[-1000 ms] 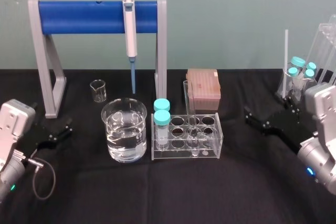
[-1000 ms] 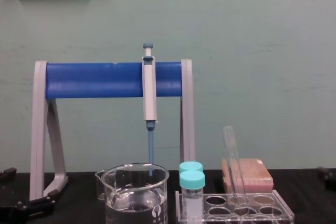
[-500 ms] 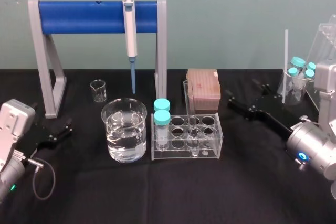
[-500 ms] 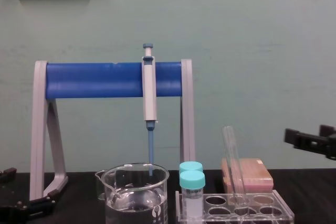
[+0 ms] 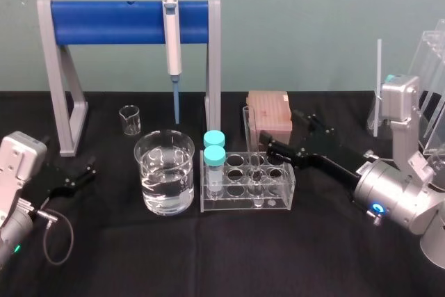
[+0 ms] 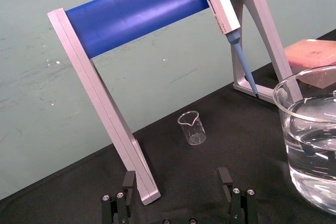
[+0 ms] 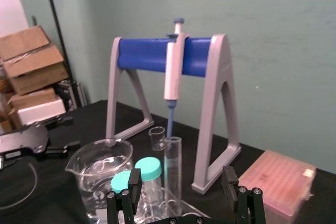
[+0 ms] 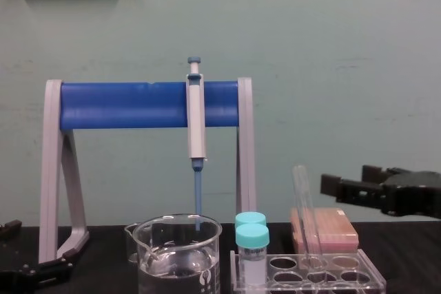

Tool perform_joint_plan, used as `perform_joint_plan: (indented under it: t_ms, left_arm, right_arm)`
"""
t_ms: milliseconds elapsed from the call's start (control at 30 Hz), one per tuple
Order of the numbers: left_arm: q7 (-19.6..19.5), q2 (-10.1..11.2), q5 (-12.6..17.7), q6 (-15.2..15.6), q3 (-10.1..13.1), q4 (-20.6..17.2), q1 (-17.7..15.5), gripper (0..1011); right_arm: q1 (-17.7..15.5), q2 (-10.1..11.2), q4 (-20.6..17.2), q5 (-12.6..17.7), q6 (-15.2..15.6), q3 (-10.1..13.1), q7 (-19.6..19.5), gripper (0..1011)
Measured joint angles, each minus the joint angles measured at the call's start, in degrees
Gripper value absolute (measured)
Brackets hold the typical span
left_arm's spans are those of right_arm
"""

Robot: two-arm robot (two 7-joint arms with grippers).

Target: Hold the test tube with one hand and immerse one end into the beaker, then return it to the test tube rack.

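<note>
The test tube (image 5: 249,140) stands upright in the clear test tube rack (image 5: 243,204), in the middle of its front row. It also rises from the rack (image 8: 375,279) as a thin glass test tube (image 8: 303,211) in the chest view. The beaker (image 5: 165,172), about half full of clear liquid, sits just left of the rack. My right gripper (image 5: 281,131) hovers open just right of the tube's upper part, not touching it. In the right wrist view the test tube (image 7: 172,171) shows ahead between the spread fingers of the right gripper (image 7: 182,177). My left gripper (image 5: 69,159) rests open at the table's left.
A white-and-blue pipette (image 5: 171,39) hangs from a blue-barred stand (image 5: 118,22) behind the beaker. A small beaker (image 5: 129,119) sits under it. Two teal-capped tubes (image 5: 214,151) fill the rack's left end. A pink box (image 5: 270,113) stands behind the rack. More capped tubes (image 5: 394,83) stand far right.
My right gripper has swung left from the table's far right and now hangs beside the test tube, still open. The left arm and the glassware have not moved.
</note>
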Motion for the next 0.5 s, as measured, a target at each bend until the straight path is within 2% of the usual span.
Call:
perform_joint_plan:
  t_ms: [500]
  left_arm:
    - [0.0, 0.0, 0.0, 0.0, 0.0, 0.0, 0.0, 1000]
  right_arm:
    - [5.6, -3.1, 6.8, -2.8, 1.9, -3.2, 3.9, 1003]
